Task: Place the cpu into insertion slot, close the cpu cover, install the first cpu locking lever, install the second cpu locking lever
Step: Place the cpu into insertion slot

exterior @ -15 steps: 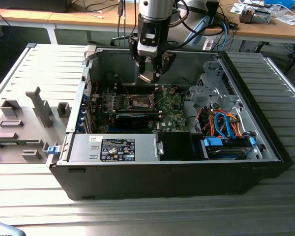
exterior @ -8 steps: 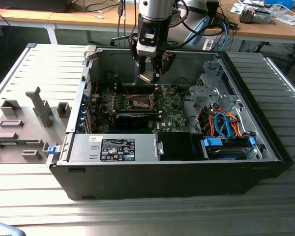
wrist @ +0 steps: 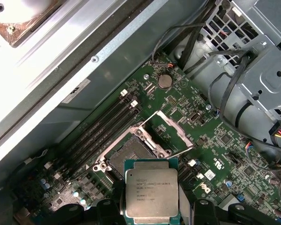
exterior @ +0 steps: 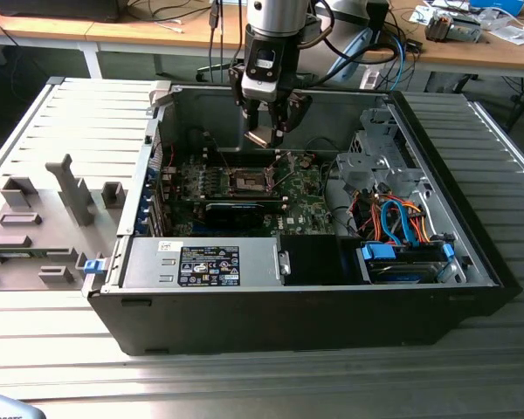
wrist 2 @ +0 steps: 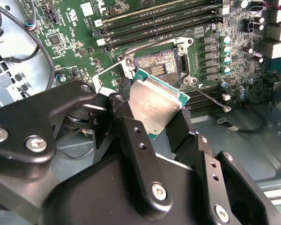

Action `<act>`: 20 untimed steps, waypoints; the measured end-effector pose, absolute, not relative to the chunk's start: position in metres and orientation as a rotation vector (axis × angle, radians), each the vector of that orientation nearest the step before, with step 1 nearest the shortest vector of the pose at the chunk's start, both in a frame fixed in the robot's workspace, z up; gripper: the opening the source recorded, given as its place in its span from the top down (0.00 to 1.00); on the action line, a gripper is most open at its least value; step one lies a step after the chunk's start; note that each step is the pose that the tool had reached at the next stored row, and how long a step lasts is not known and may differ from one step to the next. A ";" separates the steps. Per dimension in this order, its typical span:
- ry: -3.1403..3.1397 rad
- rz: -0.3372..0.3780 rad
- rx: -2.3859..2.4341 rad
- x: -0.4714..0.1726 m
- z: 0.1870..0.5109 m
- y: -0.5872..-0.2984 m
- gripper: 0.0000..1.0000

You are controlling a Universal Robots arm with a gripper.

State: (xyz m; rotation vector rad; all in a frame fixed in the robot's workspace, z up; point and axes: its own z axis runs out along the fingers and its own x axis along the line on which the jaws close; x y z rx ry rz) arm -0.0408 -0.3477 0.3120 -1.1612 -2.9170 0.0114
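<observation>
End effector (exterior: 263, 133) downward, tight on the cpu (wrist: 152, 194)

Open computer case (exterior: 288, 319) lying on ribbed metal table (exterior: 262, 384). Inside, toward far wall: gripper (exterior: 264, 133) hanging above green motherboard (exterior: 307, 202), clamped on cpu (exterior: 258, 137), clear of board. Below, on board: insertion slot (exterior: 248, 181), dark centre exposed. Just nearer: long black card (exterior: 236, 212). Along near wall of case: grey power supply (exterior: 205, 264) with label. Toward exterior view's right: blue and orange cables (exterior: 400, 223) over drive bay. Outside case, at exterior view's left: grey fixture tray (exterior: 39, 223). Far behind: wooden desks (exterior: 113, 33).
</observation>
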 end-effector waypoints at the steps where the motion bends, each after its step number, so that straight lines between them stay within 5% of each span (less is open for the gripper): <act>1: -2.916 0.012 -1.163 -0.041 0.312 -0.348 0.45; 20: -2.899 0.018 -1.210 -0.041 0.312 -0.348 0.45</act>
